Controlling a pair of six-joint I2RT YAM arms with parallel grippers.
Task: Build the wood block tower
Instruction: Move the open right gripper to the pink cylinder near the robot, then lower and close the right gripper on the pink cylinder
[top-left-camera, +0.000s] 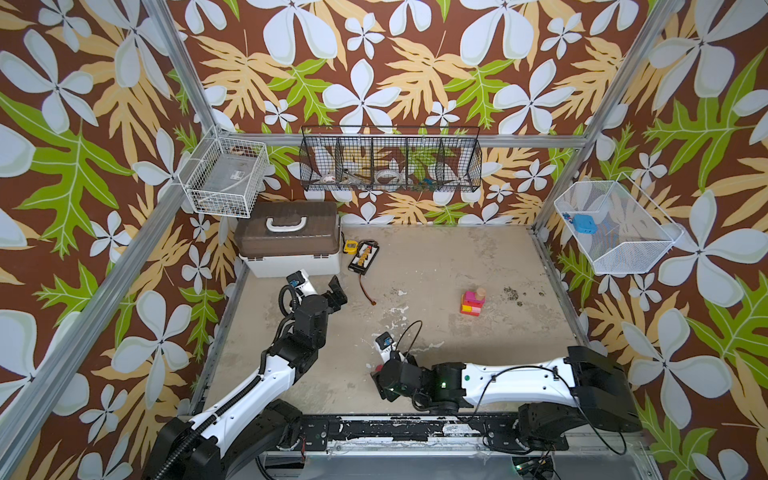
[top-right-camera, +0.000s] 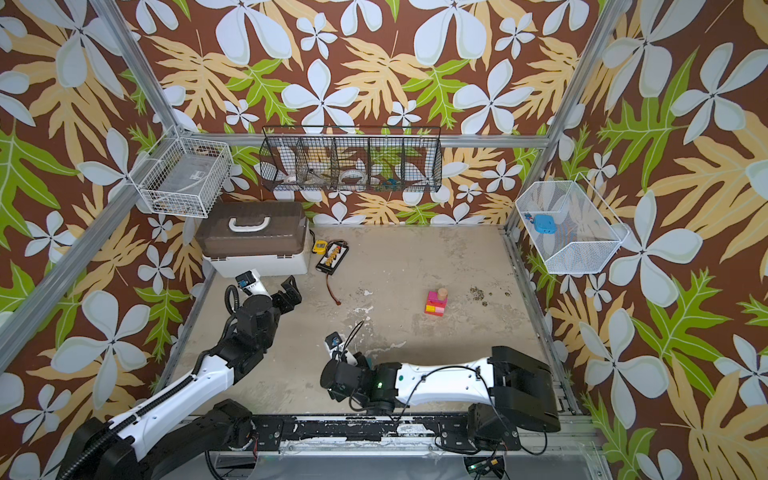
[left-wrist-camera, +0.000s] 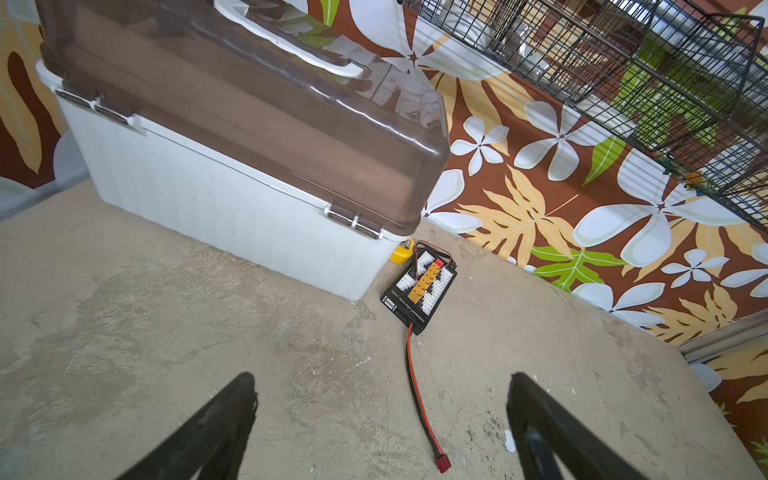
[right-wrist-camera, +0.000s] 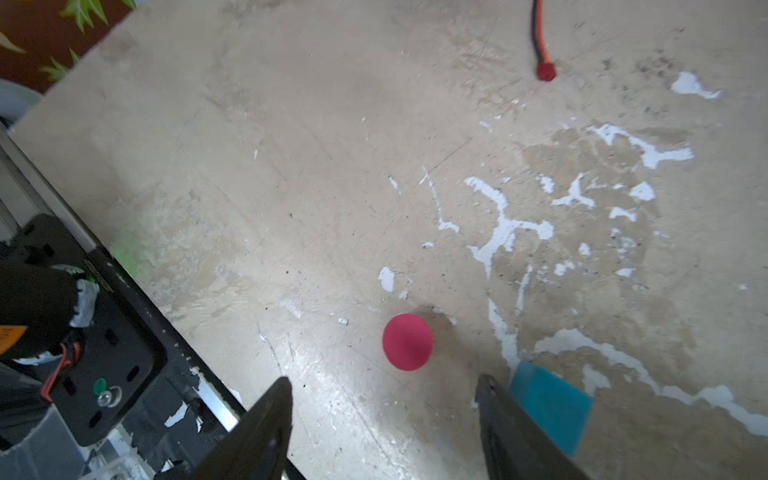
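Sup: R side, what've you got?
Me: On the right end effector I've got the fingers apart, nothing between em. The red cylinder stands on end on the tabletop just ahead of the tips, so I reckon I'm lined up to come down over it next. The teal block lies flat right beside one finger, partly hidden by it.
Sup: L side?
Me: The left end effector is spread wide & empty, facing the storage box and charger board. Nothing of ours ahead of it, so prob just parked clear of the work.
Sup: Where's the tower?
Me: The tower stands well apart from both, out beyond the right end effector. Red, orange, yellow low, pink above, tan piece at the top. Teal's not on it yet, I'd guess it goes last
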